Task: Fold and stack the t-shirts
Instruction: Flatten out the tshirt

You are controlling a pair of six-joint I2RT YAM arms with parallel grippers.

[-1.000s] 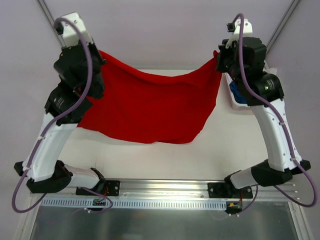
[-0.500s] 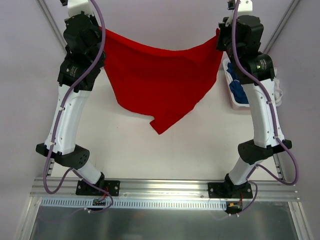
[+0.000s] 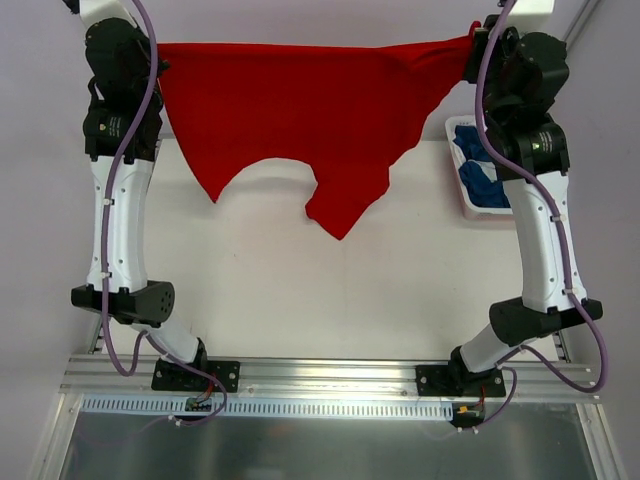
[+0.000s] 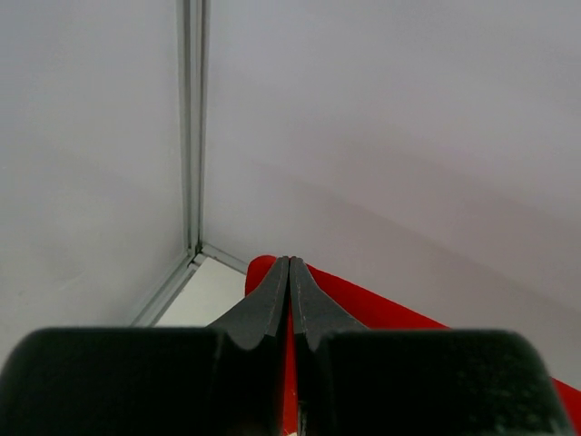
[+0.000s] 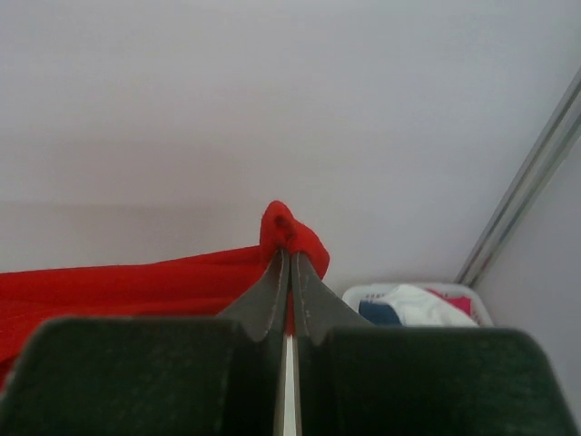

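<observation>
Both grippers pinch the red t-shirt and hold it stretched high between them.

The left gripper (image 4: pixel 290 265) has its jaws pressed together on the far-left corner of the red t-shirt (image 3: pixel 300 100). The right gripper (image 5: pixel 290 259) is clamped the same way on a bunched corner at the far right. The shirt hangs spread over the far part of the table (image 3: pixel 300 290), its top edge taut and its lower edge uneven, with one point dropping near the middle. On the right, the white basket (image 3: pixel 452 150) holds dark blue cloth (image 3: pixel 480 180) and white cloth (image 5: pixel 413 304).
</observation>
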